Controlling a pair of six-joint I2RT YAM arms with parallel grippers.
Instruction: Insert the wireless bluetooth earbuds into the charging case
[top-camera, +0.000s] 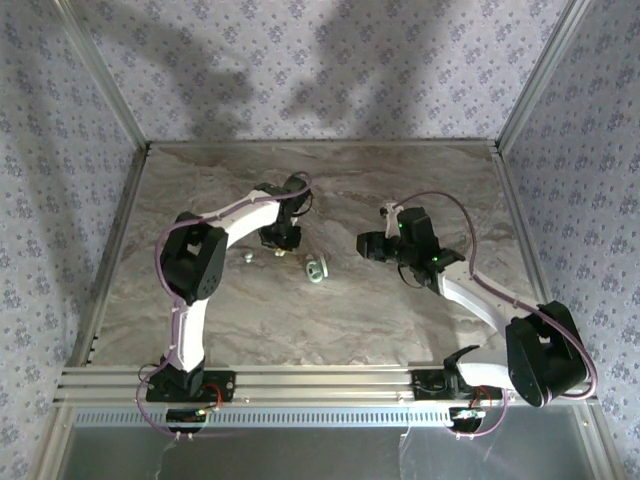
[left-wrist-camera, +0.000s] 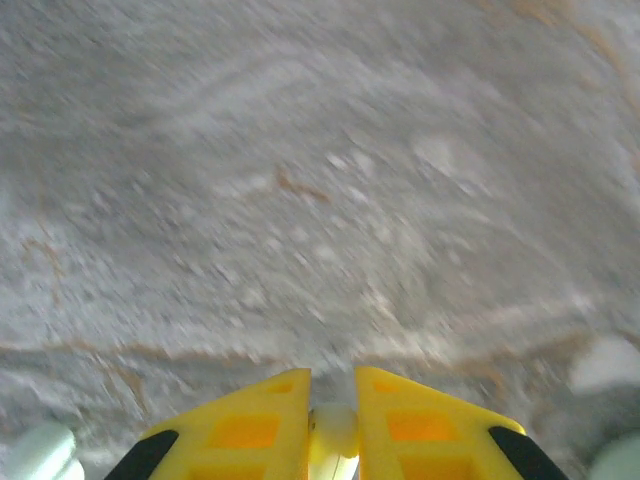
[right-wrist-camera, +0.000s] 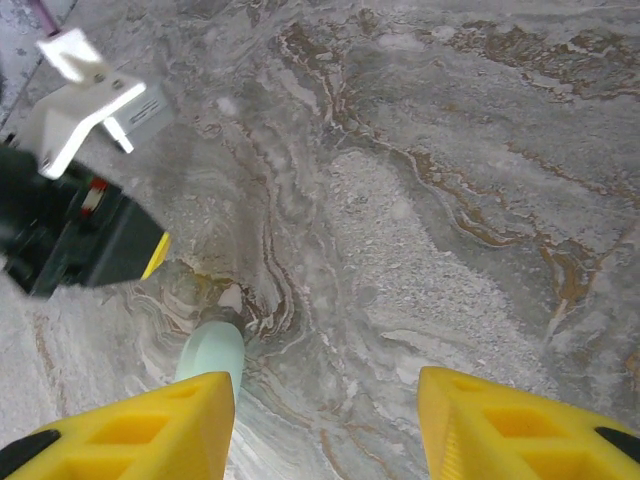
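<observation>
From above: charging case (top-camera: 316, 270) on the marbled surface (top-camera: 300, 320), between both arms. Left wrist: left fingers (left-wrist-camera: 265, 415) clamped on a small white earbud (left-wrist-camera: 335, 430). Right wrist: right fingers (right-wrist-camera: 150, 420) apart above the surface, case just beside one.

Fig. 1 | Setting: you are operating inside a robotics lab test cell | Evidence: aluminium frame posts (top-camera: 100, 70); slotted base rail (top-camera: 320, 382) with left arm (top-camera: 245, 215) and right arm (top-camera: 470, 295) bolted on; patterned backdrop walls (top-camera: 330, 60) around a marble-look tabletop (top-camera: 300, 310).
</observation>
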